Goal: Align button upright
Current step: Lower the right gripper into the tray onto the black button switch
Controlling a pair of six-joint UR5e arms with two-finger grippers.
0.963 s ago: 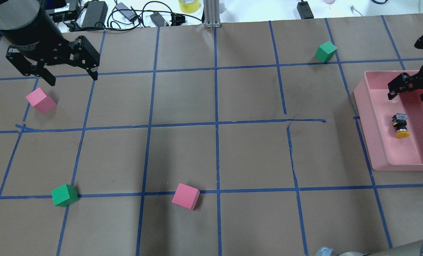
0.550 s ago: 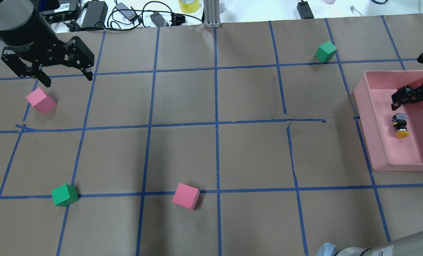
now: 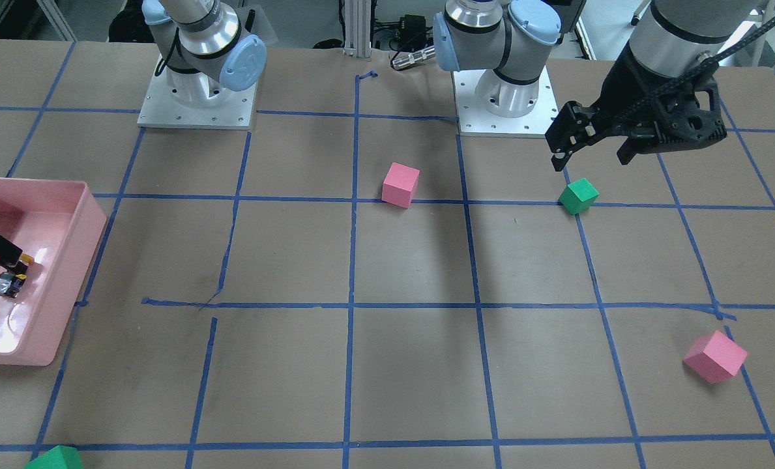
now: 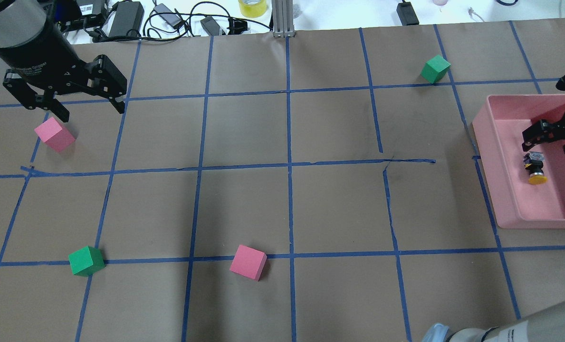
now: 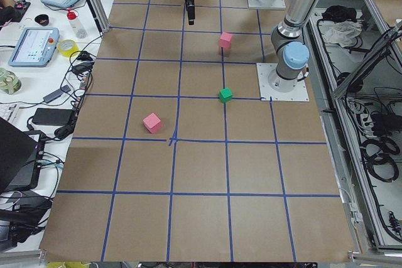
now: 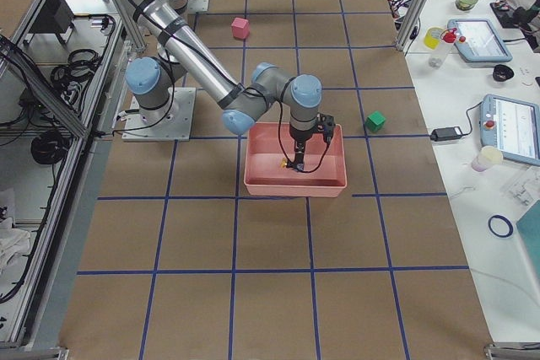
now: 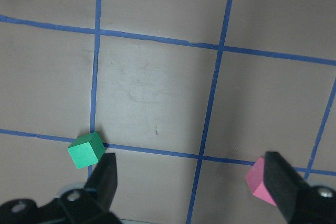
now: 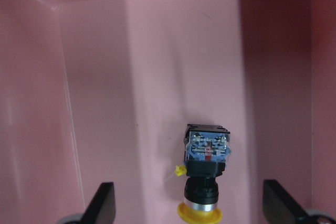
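The button [image 4: 535,168] lies on its side on the floor of a pink bin [image 4: 493,180] at the right end of the table [image 4: 334,209]. Its yellow cap points toward the robot's near edge and its silvery-blue base toward the far side, so it is not upright. The right gripper [image 4: 550,141] hangs inside the bin over the button. Its fingers are spread wide and grasp nothing; in the right wrist view one finger shows at each side of the cap, apart from it. From these views it cannot be told how high above the bin floor the fingertips stand.

The left gripper [image 4: 92,111] is released too, its fingers wide apart and empty, above the far left part of the table. A pink cube [image 4: 54,134] sits on the table just beside it, on the near side. A green cube [image 4: 86,261] lies at the near left, and a second pink cube [image 4: 248,262] near the middle of the near side. A second green cube [image 4: 435,69] sits far right, a little beyond the bin.
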